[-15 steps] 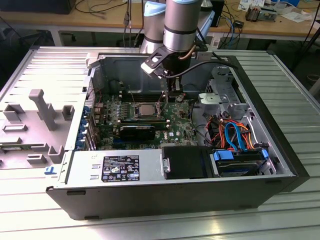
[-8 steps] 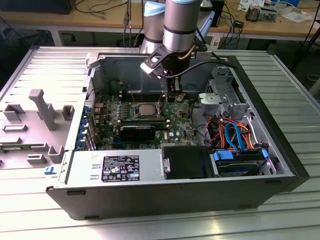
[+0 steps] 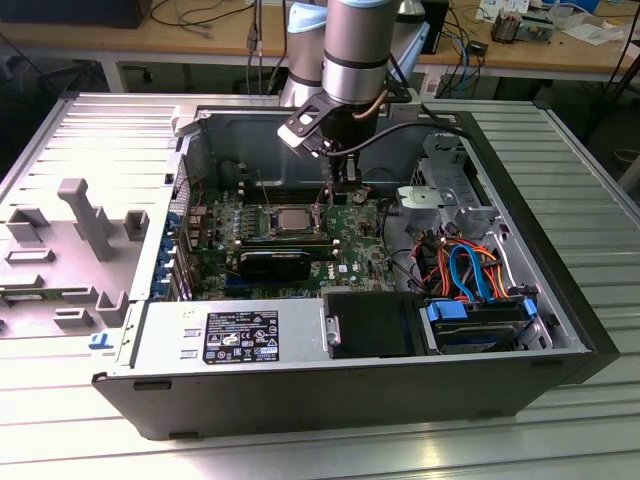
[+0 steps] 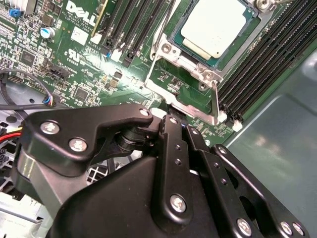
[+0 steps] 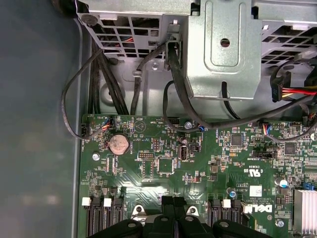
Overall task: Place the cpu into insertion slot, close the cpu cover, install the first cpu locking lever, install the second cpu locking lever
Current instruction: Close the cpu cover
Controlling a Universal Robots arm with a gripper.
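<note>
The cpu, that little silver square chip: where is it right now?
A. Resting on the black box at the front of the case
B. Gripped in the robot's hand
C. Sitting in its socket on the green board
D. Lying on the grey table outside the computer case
C: in the second wrist view the cpu lies flat inside the metal rim of the insertion slot on the green board.

cpu [image 4: 218, 26] cropped by the picture's edge, pincer [image 5: 174, 203] mostly cut off
</note>
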